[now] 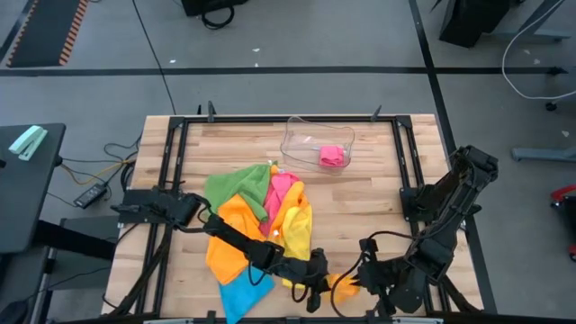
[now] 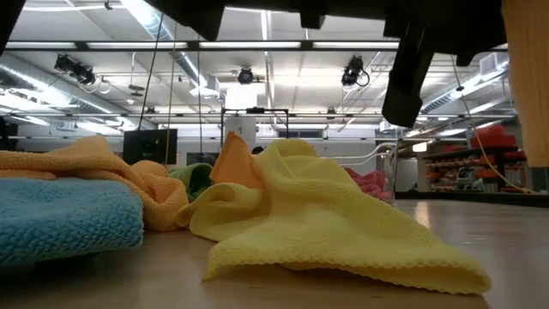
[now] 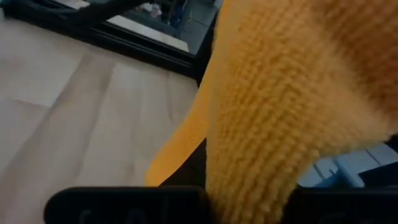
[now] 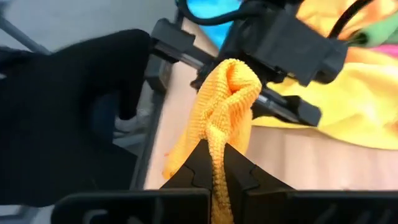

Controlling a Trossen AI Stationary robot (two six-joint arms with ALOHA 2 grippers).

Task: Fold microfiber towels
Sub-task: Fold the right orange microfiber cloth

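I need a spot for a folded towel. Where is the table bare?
Bare wood lies between the towel pile and the right arm, and left of the clear tray. The near edge is crowded: both hands pinch the orange towel.

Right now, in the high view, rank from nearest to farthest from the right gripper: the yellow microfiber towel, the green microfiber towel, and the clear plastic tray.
From the right gripper, shut on an orange towel at the near edge:
1. Yellow microfiber towel, just left, mid-pile.
2. Green microfiber towel, on the pile's far left.
3. Clear plastic tray, at the table's far edge.
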